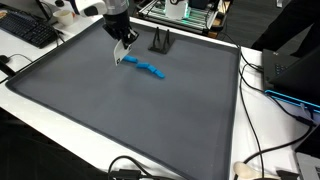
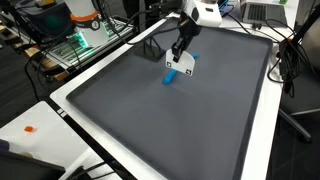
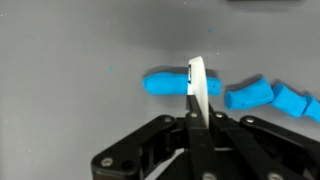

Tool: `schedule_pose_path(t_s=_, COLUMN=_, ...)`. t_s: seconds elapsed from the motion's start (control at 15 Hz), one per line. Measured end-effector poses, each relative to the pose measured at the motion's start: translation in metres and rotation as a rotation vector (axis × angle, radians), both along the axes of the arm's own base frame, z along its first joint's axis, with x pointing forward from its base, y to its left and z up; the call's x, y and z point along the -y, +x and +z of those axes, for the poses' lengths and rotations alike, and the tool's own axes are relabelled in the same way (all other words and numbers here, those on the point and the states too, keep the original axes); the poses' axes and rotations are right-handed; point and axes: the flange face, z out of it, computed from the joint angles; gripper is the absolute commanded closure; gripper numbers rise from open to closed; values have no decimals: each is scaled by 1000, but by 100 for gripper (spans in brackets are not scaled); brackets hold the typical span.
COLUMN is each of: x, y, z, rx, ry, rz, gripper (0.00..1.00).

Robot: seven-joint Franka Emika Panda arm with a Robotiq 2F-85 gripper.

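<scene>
My gripper (image 3: 197, 118) is shut on a thin white flat piece (image 3: 198, 85), held edge-on and pointing down. In the wrist view the white piece stands right over a row of blue lumps (image 3: 250, 95) lying on the grey mat (image 3: 70, 60), toward the right end of the leftmost lump (image 3: 164, 82). In both exterior views the gripper (image 1: 122, 48) (image 2: 181, 52) hangs low over the mat with the white piece (image 1: 120, 55) (image 2: 186, 66) at one end of the blue row (image 1: 147, 68) (image 2: 172, 77). Whether the piece touches the blue is not clear.
A large grey mat (image 1: 130, 110) (image 2: 170, 120) with a black rim covers the white table. A small black stand (image 1: 160, 42) sits near the mat's far edge. A keyboard (image 1: 30, 30), cables (image 1: 262, 160) and lab gear surround the table.
</scene>
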Motion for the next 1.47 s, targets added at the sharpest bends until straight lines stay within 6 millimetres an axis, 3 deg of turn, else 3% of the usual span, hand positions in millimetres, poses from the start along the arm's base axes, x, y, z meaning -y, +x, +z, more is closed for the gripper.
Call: schedule_pose_path(t_s=1.47, x=8, y=-7, z=-34, rx=3, ry=4, rz=-23, gripper=99)
